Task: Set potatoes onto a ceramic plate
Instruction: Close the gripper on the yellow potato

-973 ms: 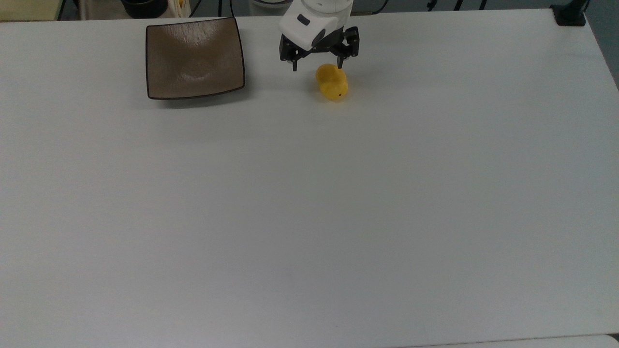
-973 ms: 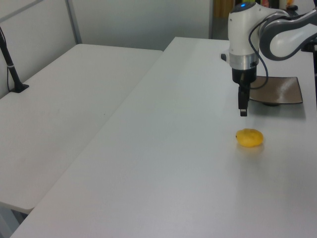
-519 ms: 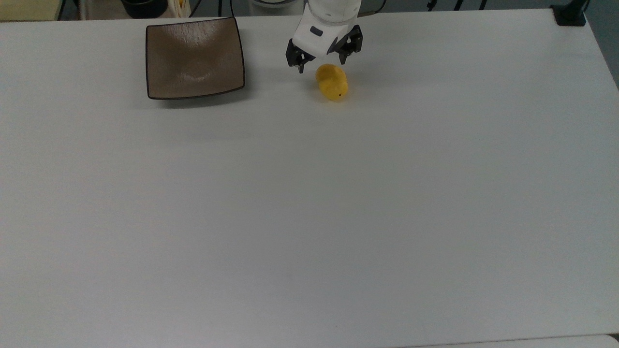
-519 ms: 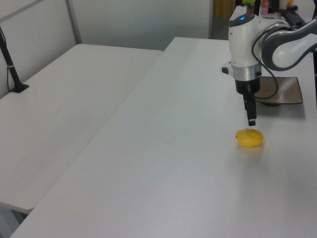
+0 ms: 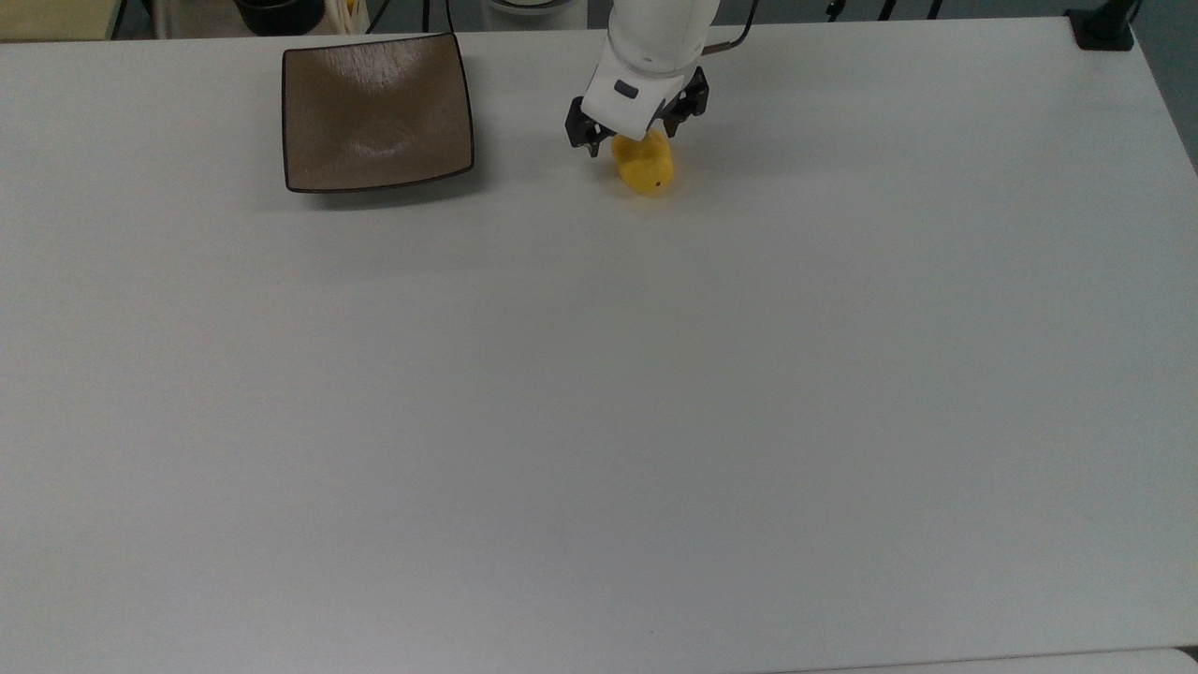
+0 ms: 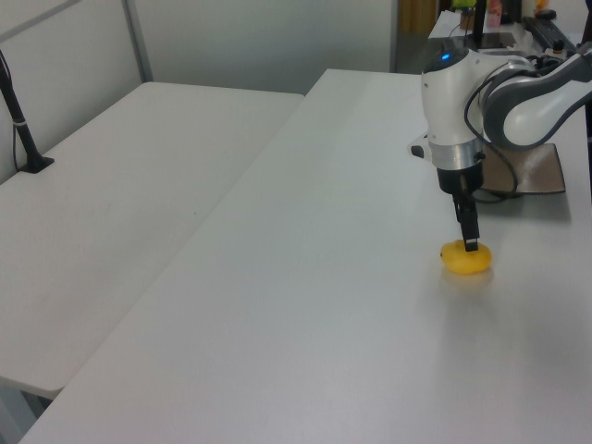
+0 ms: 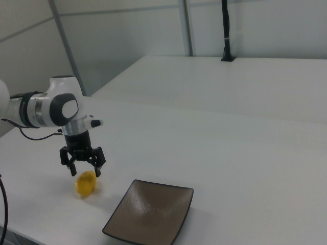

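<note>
yellow potato (image 5: 644, 167) on table (image 5: 599, 421), spread-fingered gripper (image 5: 629, 142) straddling it, brown plate (image 5: 376, 110) apart

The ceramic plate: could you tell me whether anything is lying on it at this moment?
Nothing lies on the ceramic plate. The potato sits apart on the table, under the open gripper.

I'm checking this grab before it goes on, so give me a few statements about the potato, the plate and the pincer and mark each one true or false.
1. The potato lies on the white table. True.
2. The potato is already on the ceramic plate. False: the plate holds nothing, and the potato sits apart from it.
3. The pincer is open, its fingers straddling the potato's far end in the top view. True.
4. In the top view, the plate is to the potato's right. False: it is to the left.
</note>
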### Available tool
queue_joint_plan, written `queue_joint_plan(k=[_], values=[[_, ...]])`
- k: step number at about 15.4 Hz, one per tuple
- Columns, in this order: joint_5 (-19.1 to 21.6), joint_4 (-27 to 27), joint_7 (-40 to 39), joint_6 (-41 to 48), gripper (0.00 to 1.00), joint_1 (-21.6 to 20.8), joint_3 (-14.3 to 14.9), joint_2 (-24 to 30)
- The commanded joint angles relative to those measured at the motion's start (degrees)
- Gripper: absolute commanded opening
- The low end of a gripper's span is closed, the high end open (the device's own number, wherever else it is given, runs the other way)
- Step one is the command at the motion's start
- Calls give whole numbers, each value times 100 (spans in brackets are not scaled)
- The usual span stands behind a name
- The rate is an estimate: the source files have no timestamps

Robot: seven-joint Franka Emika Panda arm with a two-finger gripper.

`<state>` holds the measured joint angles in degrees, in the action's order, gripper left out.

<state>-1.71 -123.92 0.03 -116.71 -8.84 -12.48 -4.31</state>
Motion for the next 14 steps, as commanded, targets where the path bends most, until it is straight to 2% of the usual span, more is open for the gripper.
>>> queue_joint_plan(k=[1,6,8,11,14], values=[[57,-98,-135,-387,100,-30,0,-139],[57,-98,-118,-431,99,-39,-26,-254],[57,-133,-135,-431,87,-39,-35,-263],[48,-150,-135,-423,57,-39,-70,-263],[48,-142,-126,-397,53,-39,-70,-237]])
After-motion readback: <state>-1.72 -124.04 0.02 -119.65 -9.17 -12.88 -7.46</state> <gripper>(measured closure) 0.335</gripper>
